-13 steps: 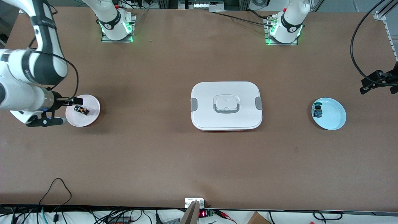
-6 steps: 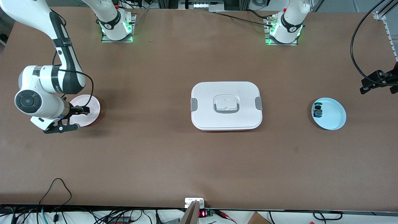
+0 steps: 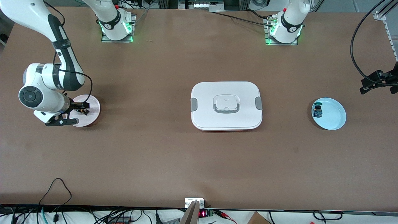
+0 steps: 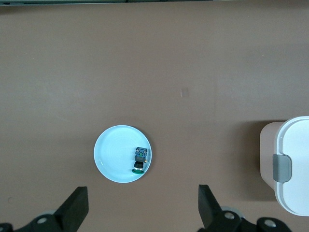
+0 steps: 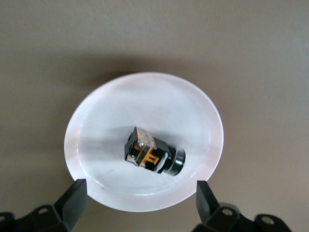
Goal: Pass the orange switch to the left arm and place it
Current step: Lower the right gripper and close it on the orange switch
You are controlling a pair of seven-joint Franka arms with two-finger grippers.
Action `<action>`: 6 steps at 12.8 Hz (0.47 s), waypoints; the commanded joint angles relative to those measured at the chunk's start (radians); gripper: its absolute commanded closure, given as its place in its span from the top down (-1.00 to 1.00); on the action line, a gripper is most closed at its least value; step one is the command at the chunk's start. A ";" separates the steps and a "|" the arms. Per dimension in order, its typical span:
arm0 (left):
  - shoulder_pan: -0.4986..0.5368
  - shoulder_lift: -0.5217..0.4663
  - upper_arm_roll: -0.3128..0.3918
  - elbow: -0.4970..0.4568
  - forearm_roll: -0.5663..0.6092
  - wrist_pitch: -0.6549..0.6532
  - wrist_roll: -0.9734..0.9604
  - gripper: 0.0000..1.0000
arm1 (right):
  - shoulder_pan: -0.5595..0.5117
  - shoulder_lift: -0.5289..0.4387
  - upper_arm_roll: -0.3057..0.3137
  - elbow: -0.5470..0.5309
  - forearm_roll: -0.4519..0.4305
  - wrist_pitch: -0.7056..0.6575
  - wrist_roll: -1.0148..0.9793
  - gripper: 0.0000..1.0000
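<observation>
The orange switch [image 5: 154, 157] lies on its side in a pink plate [image 5: 145, 96] toward the right arm's end of the table. My right gripper [image 5: 140, 186] hangs open just over that plate [image 3: 91, 107], its fingers spread wide on either side of the switch [image 3: 82, 110] and touching nothing. The white box [image 3: 226, 105] stands shut in the middle of the table. High over the left arm's end of the table, my left gripper [image 3: 370, 84] waits open and empty; its black fingertips [image 4: 77, 203] frame bare table beside a blue plate.
The light blue plate [image 3: 332, 116] holds a small switch with a blue-green top [image 4: 140, 160]. The box's grey clasp and edge [image 4: 289, 166] show in the left wrist view. Cables hang along the table's front edge.
The right arm has swung in and brought its open gripper down over the pink plate, now partly covering the switch in the front view. The left arm has not moved.
</observation>
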 commanded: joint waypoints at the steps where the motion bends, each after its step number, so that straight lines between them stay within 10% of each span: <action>1: 0.003 0.011 -0.001 0.025 0.007 -0.019 0.020 1.00 | -0.017 -0.042 -0.006 -0.087 0.014 0.100 0.091 1.00; 6: 0.003 0.011 -0.001 0.025 0.007 -0.019 0.020 1.00 | -0.037 -0.040 -0.006 -0.086 0.052 0.160 0.084 1.00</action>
